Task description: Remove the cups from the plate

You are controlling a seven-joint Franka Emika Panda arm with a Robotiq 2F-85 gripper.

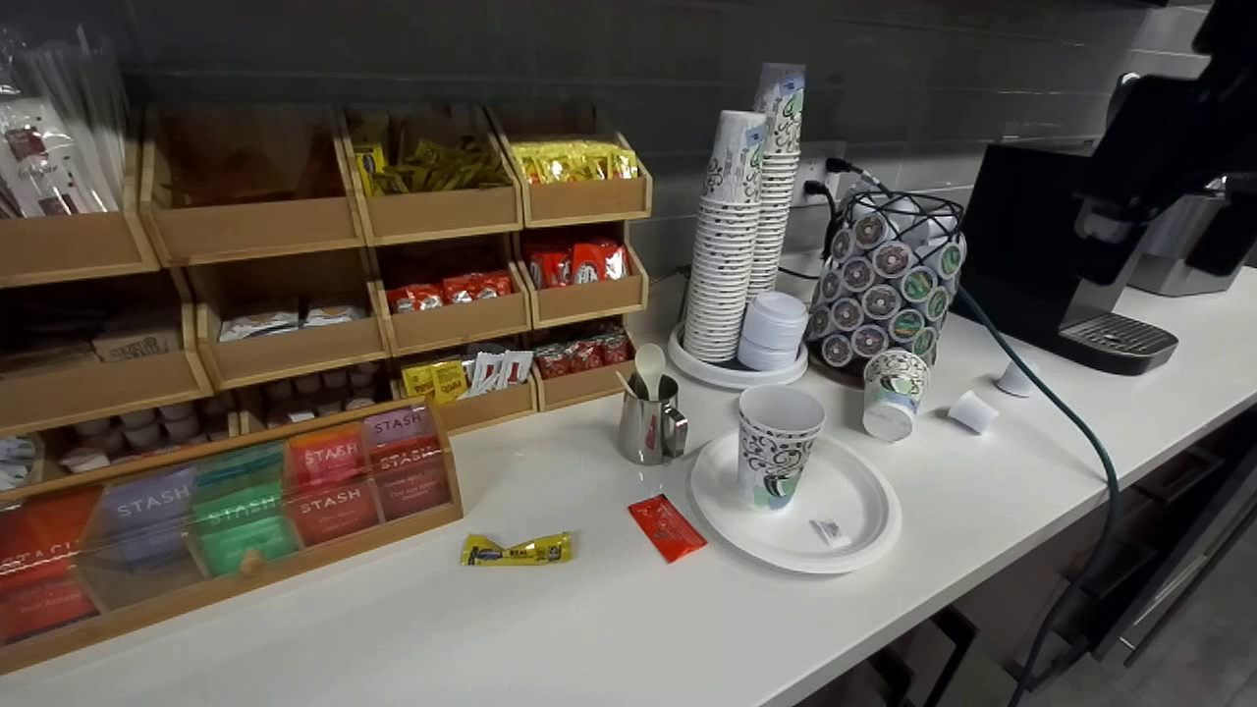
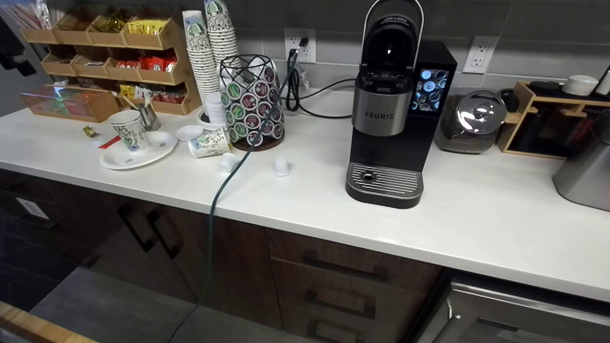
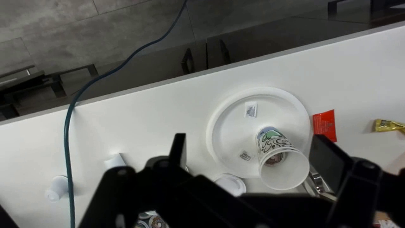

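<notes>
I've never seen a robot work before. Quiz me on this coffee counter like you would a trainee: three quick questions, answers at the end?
1. Where do the upright patterned cups stand?
A) on the coffee maker
B) on the plate
C) on the wooden shelves
2. True or false: in the wrist view, the gripper, the robot's claw, is open.
3. Fill the gap: the packet lying on the counter right beside the plate is ____ in color.

Key: 1 B; 2 true, its jaws stand apart; 3 red.

Free lane from counter edge to plate; pitcher, tipped cup and cup stacks crowd its far side.
</notes>
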